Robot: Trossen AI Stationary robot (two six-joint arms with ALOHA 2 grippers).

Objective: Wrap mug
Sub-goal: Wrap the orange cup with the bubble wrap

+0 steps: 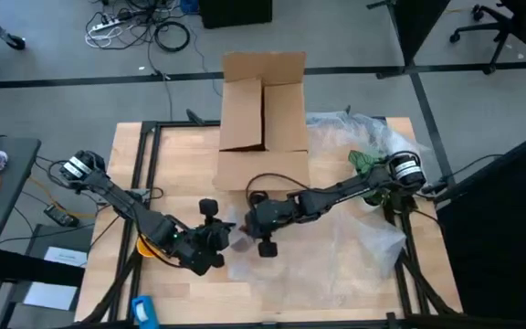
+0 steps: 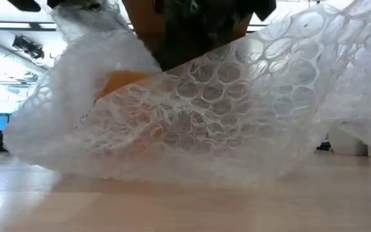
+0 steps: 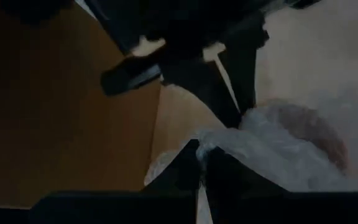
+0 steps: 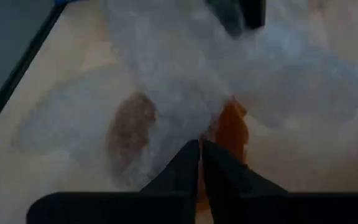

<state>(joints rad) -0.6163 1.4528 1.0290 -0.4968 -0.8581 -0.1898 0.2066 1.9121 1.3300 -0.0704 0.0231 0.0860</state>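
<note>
A sheet of clear bubble wrap [image 2: 224, 109] lies over the right half of the wooden table [image 1: 181, 155] and is raised in a hump near the middle. The orange mug [image 2: 126, 81] shows through the wrap, blurred; it also glows orange just past my right fingers as the mug [image 4: 232, 127]. My left gripper [image 1: 219, 239] and my right gripper [image 1: 252, 225] meet over the hump, both shut on the wrap. The mug's handle is hidden. My left gripper pinches a bunched edge of the bubble wrap [image 3: 219, 142] between its two fingertips, coming in low from the table's left. The wrap rises off the table there. My right gripper pinches the bubble wrap [image 4: 185, 134] at its fingertips, slanting down from the right, right over the mug; how many layers it has, I cannot tell.
An open cardboard box [image 1: 263, 110] stands at the far middle of the table. Crumpled clear plastic [image 1: 363, 123] and something green [image 1: 365, 163] lie at the far right by the right arm's base. A blue object [image 1: 144, 311] sits at the near left edge.
</note>
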